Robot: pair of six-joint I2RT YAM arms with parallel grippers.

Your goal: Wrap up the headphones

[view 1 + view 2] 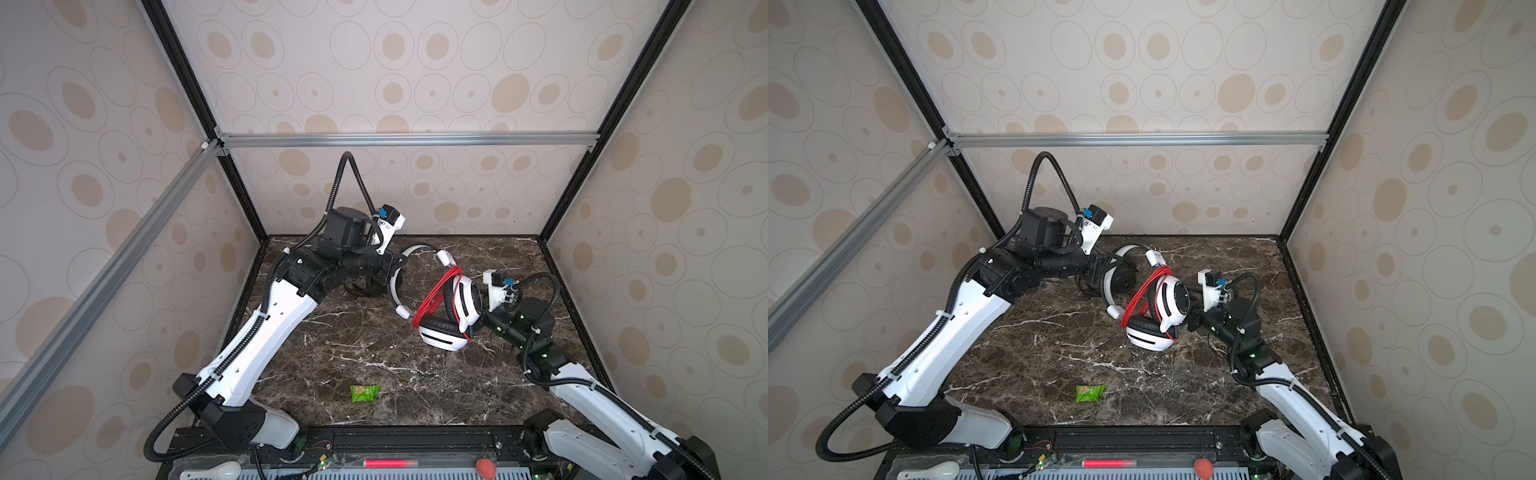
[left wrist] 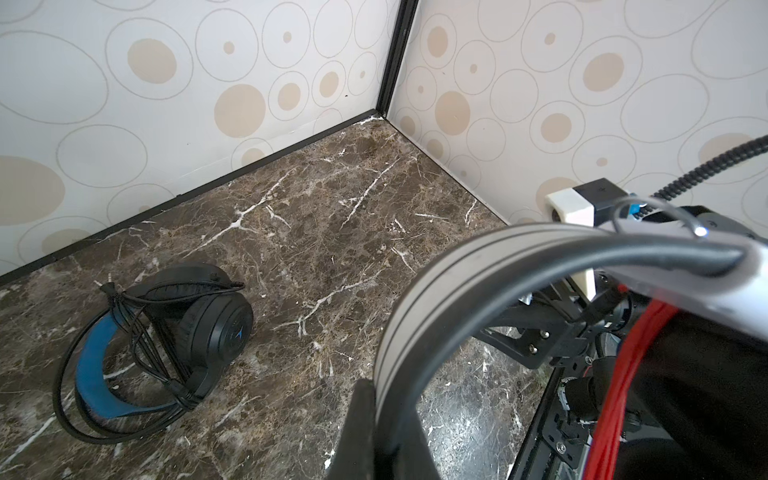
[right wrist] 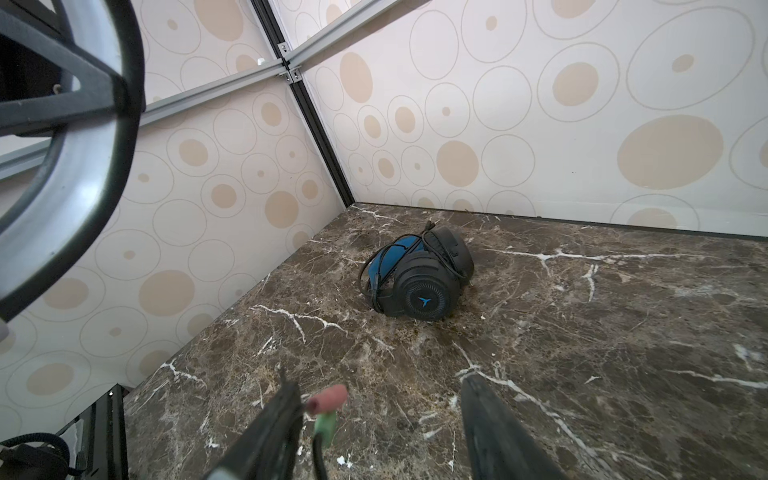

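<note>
White headset [image 2: 415, 291] looms, your left pincer [image 2: 376, 411] clamped on its band; only right wrist view shows right pincer [image 3: 378, 382] released.

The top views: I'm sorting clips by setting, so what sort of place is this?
Probably a lab robot cell, not a home: an aluminium frame rail and wallpapered panels enclose a marble-look tabletop, with the left arm and right arm mounted at its front edge.

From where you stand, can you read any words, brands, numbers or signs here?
No words or numbers can be read.
On the black headphones: a blue three-pointed mark, no letters.
On the white headphones: nothing legible.
On the green packet: print too small to read.
</note>
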